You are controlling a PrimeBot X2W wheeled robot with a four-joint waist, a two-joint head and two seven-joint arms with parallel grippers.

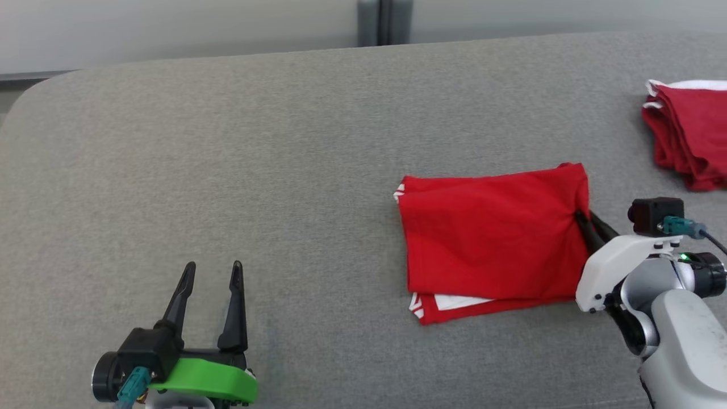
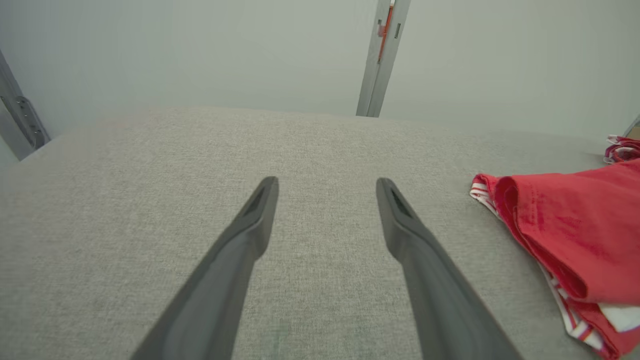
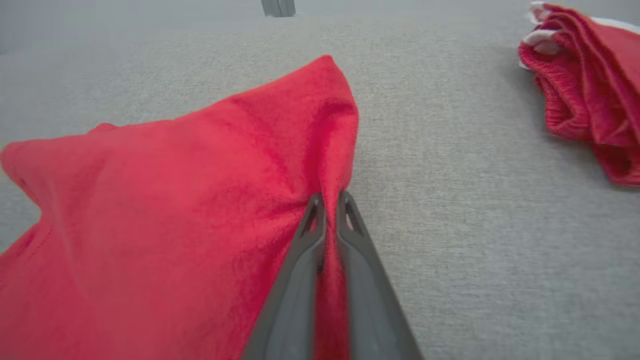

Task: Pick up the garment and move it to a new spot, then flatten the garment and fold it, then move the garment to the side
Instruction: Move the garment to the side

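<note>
Garment [image 1: 491, 238] folded, its right edge pinched in right gripper [image 1: 579, 218]

Left pincer [image 1: 213, 264]: head view, 7 o'clock. 2 dark fingers spread wide, pointing to 12 o'clock, holding nothing. Green wrist plate [image 1: 210, 382] beneath.
Right pincer [image 1: 579, 217]: head view, 3 o'clock. 2 fingers pressed together, pointing to 10 o'clock, pinching the garment [image 1: 488, 238] at its edge.
Right forearm [image 1: 681, 329]: pale, entering from 5 o'clock.

Lab bay, grey cloth table [image 1: 227, 142], pale panels [image 2: 200, 50]
</note>
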